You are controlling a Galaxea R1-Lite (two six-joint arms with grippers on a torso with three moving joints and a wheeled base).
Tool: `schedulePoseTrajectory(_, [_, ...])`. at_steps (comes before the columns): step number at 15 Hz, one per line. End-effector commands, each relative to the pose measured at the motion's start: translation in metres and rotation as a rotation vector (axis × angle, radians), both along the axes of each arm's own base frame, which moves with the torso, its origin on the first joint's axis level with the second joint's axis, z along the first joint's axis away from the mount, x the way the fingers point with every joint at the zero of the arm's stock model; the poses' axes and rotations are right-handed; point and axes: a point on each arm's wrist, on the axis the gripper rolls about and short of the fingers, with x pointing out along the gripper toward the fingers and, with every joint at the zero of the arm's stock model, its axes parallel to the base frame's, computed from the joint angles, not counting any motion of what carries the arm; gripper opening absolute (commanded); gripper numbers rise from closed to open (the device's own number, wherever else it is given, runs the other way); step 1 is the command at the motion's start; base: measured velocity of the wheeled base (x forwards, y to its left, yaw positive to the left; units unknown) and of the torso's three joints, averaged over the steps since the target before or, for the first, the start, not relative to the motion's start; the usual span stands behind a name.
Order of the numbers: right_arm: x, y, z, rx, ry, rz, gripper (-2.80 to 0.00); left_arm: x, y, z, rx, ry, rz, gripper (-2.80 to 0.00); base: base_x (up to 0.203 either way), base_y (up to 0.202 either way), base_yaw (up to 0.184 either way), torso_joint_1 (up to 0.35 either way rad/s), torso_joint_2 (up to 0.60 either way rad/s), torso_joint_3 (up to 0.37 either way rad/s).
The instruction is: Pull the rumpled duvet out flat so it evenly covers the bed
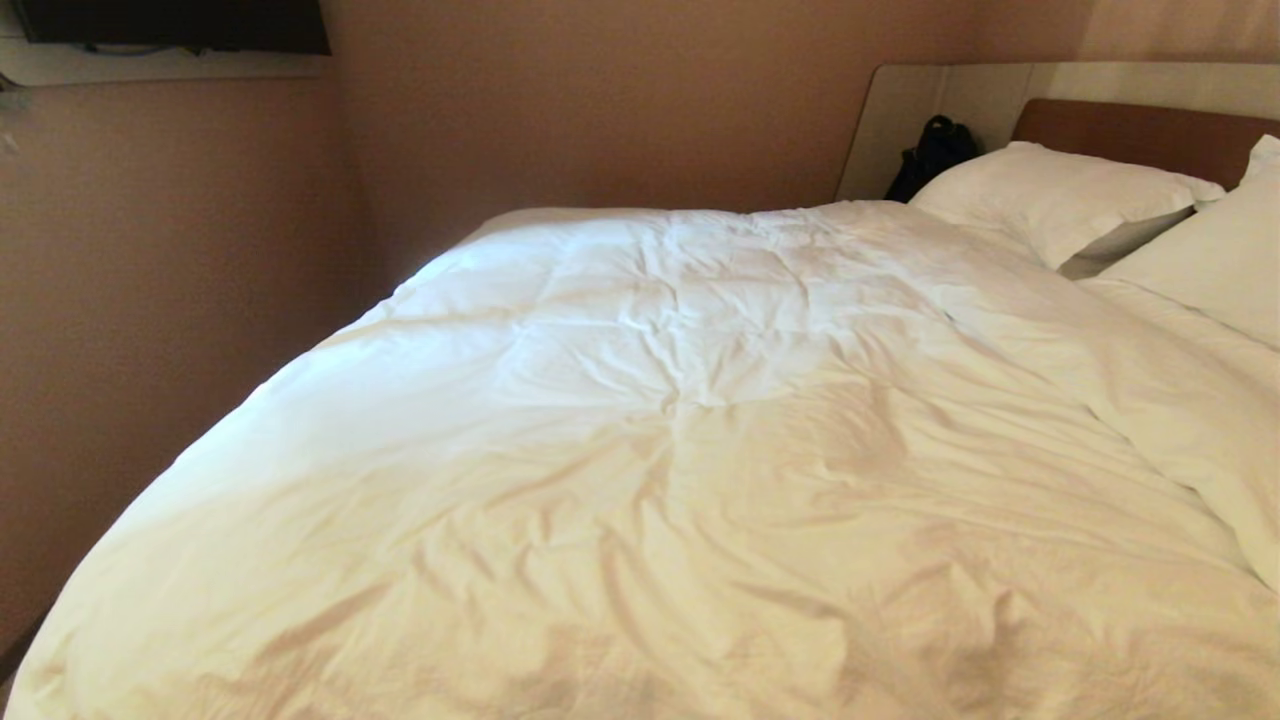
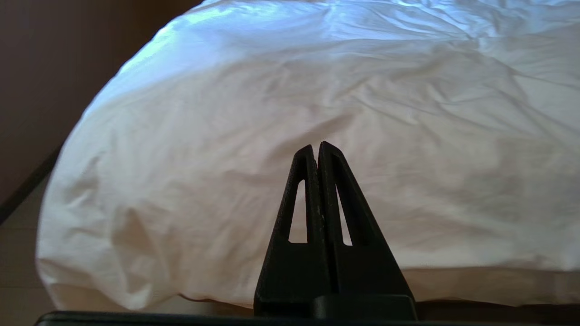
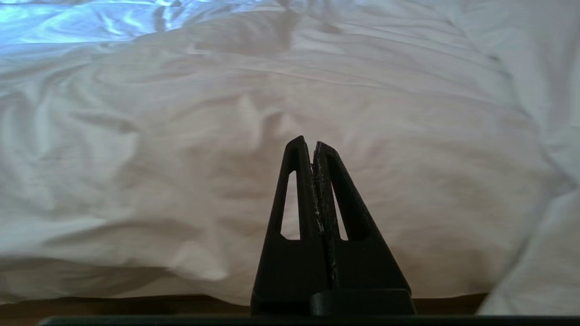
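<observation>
Two grippers, left point(image 2: 316, 147) and right point(image 3: 308, 142), jaws closed, empty. Duvet point(image 1: 660, 450) looks soft, bulky, draggy: pinch near hem.

Duvet point(image 1: 640, 450) hides mattress — rt pillow point(image 1: 1215, 255), headboard point(image 1: 1140, 135) cut off by frame edge.

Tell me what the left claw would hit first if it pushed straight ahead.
Most likely the duvet: the left claw, shut and empty, points at its puffy side hanging over the bed's edge. Nothing shows between them, though depth is unclear.
</observation>
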Motion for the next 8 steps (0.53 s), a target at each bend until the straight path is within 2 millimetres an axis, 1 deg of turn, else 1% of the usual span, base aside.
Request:
schedulePoseTrajectory(1, [0.0, 0.0, 0.0, 0.0, 0.0, 0.0, -2.8, 0.0001, 0.0, 0.0001, 0.0, 0.0, 0.0, -2.8, 0.0, 0.191, -0.001, 0.002, 0.0, 0.002])
schedulePoseTrajectory(8, [0.0, 0.0, 0.0, 0.0, 0.0, 0.0, -2.8, 0.0001, 0.0, 0.0001, -0.002, 0.0, 0.0, -2.8, 0.0, 0.193, 0.0, 0.003, 0.0, 0.002])
